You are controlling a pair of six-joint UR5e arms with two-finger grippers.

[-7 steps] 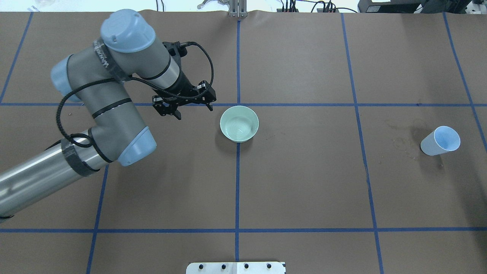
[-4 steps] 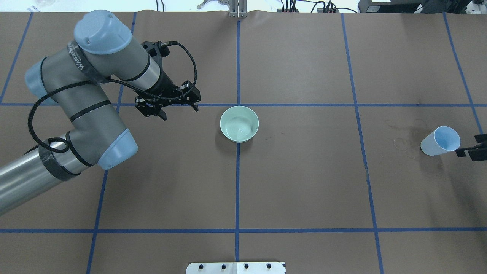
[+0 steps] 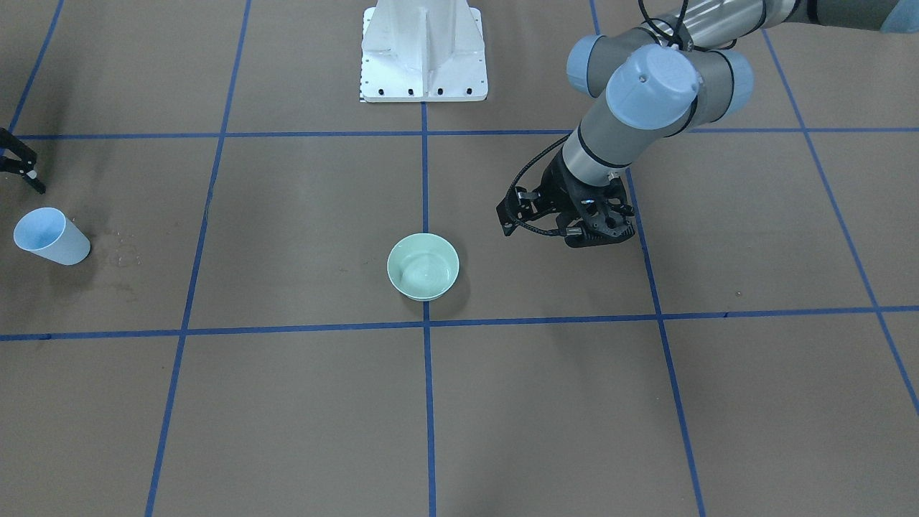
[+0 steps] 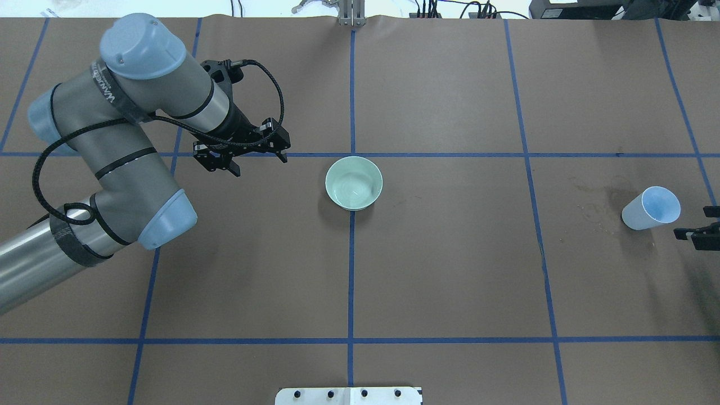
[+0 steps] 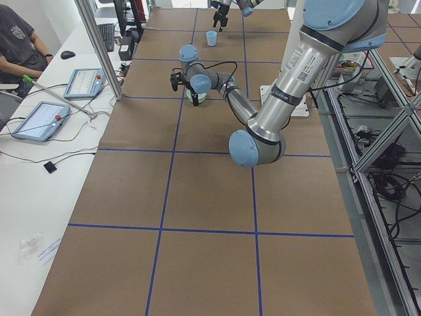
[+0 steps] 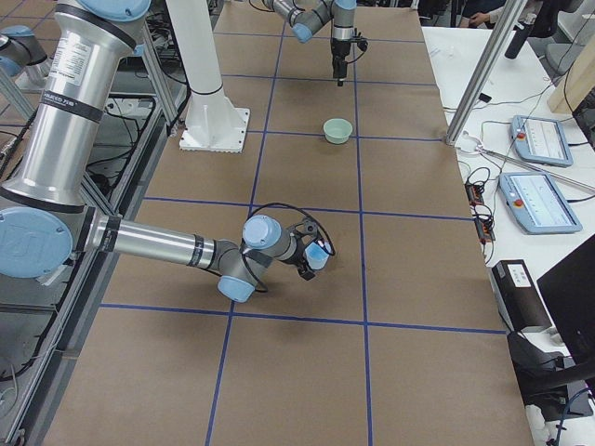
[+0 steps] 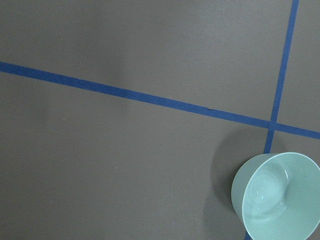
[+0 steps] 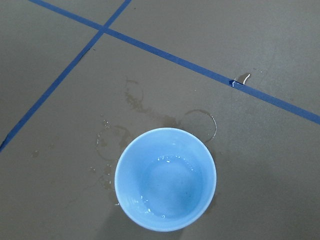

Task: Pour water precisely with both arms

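A mint-green bowl stands at the table's middle, also in the front view and the left wrist view. Water shows in it as faint ripples. A pale blue cup stands upright at the right, also in the front view. Glints of water lie at its bottom. My left gripper is open and empty, left of the bowl and apart from it. My right gripper is only partly in view at the right edge, beside the cup, fingers apart, not touching it.
Dried water rings and drops mark the brown paper around the cup. Blue tape lines grid the table. The white pedestal stands at the robot's side. Operator tablets lie on a side bench beyond the table's far edge.
My left arm and open gripper have moved left, away from the bowl. My right gripper has come into view at the right edge next to the cup. Bowl and cup have not moved.
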